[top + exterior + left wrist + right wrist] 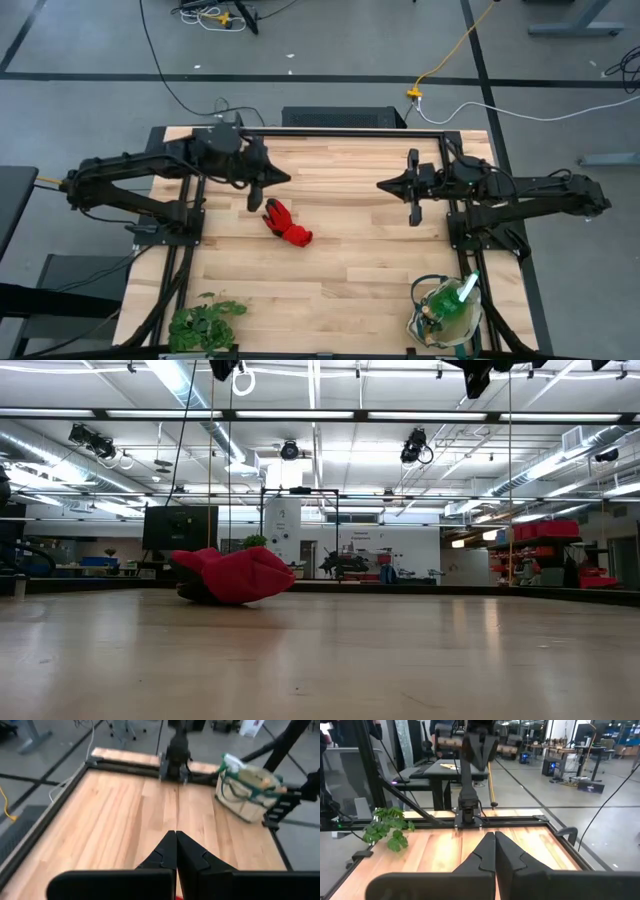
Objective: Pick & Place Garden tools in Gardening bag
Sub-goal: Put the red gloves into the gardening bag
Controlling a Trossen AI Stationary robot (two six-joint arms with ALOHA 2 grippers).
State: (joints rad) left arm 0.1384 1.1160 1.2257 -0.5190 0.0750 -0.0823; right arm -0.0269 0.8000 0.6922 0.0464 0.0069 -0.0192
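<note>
A red glove (287, 224) lies crumpled on the wooden table, left of centre; the low view shows the glove (235, 575) resting on the boards. My left gripper (282, 180) hangs shut above the table, just far of the glove, holding nothing. Across from it my right gripper (382, 185) is shut too and holds nothing. The cream gardening bag (447, 312) with green trim stands at the near right corner, and a green spray bottle (465, 292) sticks out of it. In the left wrist view the bag (247, 790) stands beyond the shut fingers (176, 842).
A leafy green plant bunch (205, 322) lies at the near left corner and also shows in the right wrist view (387, 827). A black frame rail (340, 130) runs along the table's far edge. Bare boards lie between the glove and the bag.
</note>
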